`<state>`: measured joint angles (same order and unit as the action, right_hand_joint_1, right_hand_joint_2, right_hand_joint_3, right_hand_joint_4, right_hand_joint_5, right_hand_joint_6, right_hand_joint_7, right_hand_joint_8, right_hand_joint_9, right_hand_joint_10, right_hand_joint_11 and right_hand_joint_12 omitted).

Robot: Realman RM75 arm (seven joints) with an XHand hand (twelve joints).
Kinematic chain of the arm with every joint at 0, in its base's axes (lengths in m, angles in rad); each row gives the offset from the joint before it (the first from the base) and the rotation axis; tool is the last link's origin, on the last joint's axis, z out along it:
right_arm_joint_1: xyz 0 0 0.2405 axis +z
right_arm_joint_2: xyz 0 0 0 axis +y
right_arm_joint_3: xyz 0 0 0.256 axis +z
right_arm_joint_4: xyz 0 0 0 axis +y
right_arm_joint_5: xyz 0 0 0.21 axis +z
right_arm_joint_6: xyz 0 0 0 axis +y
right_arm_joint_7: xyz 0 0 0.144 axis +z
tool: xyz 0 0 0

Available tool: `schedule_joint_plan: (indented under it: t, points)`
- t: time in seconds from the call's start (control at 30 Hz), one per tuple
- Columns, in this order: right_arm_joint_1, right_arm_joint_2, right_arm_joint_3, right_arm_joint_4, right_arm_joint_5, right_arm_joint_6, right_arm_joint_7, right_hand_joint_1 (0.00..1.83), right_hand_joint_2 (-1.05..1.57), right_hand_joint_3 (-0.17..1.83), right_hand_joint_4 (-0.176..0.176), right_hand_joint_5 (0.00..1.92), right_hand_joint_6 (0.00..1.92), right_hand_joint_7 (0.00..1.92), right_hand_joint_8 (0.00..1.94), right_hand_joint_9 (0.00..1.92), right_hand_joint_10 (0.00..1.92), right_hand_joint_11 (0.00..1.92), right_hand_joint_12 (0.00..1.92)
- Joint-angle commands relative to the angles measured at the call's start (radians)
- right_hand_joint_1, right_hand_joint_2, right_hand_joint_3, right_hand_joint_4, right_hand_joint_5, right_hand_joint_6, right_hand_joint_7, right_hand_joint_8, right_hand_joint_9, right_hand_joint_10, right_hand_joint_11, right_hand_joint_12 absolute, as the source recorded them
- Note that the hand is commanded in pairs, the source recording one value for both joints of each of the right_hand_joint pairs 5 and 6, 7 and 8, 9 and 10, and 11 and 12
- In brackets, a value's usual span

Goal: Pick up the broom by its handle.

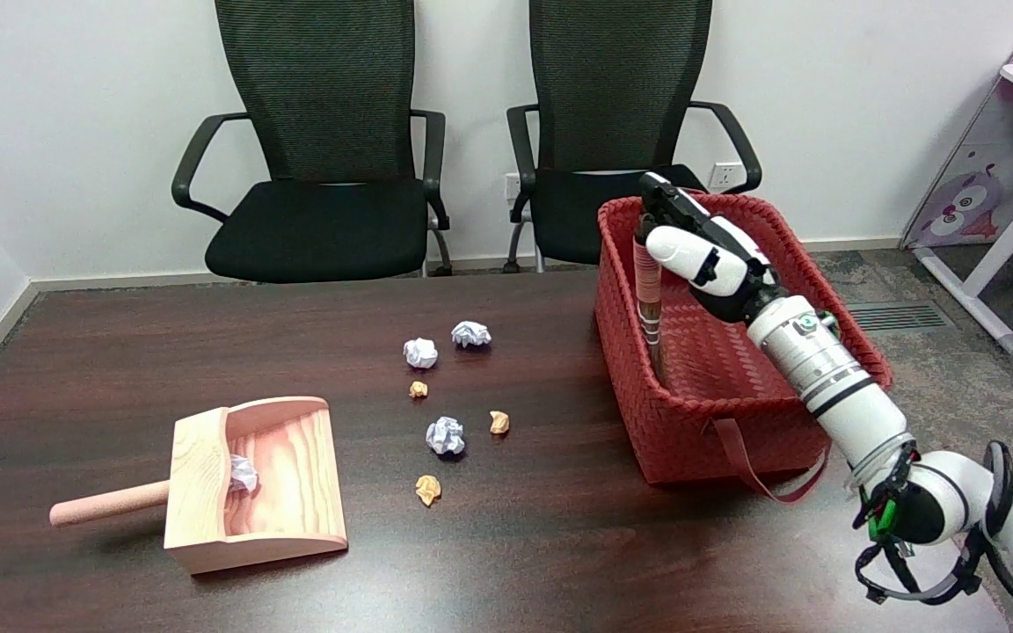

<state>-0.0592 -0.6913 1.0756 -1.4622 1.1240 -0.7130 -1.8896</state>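
The broom stands upright at the left inner wall of the red woven basket. Its pinkish handle has light stripes, and the dark lower end reaches the basket floor. My right hand is at the top of the handle. Its black fingers curl round the handle's top end and a white finger presses against the side, so the hand grips the handle. The hand hides the handle's tip, and the basket wall hides most of the brush part.
A wooden dustpan lies at the front left with a white paper ball in it. Several white and tan paper scraps are scattered mid-table. Two black chairs stand behind the table, and a pink shelf stands at the right.
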Motion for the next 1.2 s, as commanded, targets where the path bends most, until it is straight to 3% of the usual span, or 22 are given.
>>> schedule_joint_plan:
  t: [0.03, 0.53, 0.77, 0.97, 1.2]
  points:
    - [0.019, -0.007, -0.008, -0.037, 0.002, 0.034, -0.19, 0.82, 0.12, 0.54, -0.176, 0.03, 0.03, 0.03, 0.03, 0.0, 0.0, 0.0, 0.0]
    - [0.013, -0.007, -0.05, -0.135, 0.16, 0.041, -0.524, 0.84, 0.15, 0.53, -0.176, 0.06, 0.06, 0.06, 0.06, 0.0, 0.0, 0.0, 0.0]
    - [0.015, -0.007, -0.052, -0.141, 0.175, 0.049, -0.568, 0.84, 0.15, 0.54, -0.176, 0.08, 0.08, 0.08, 0.08, 0.01, 0.01, 0.0, 0.0]
    - [0.015, -0.007, -0.052, -0.141, 0.189, 0.052, -0.58, 0.88, 0.24, 0.49, -0.176, 0.13, 0.13, 0.13, 0.13, 0.2, 0.2, 0.0, 0.0]
    - [0.015, -0.007, -0.054, -0.141, 0.184, 0.051, -0.58, 0.95, 0.35, 0.51, -0.176, 0.25, 0.25, 0.25, 0.25, 0.53, 0.53, 0.7, 0.7]
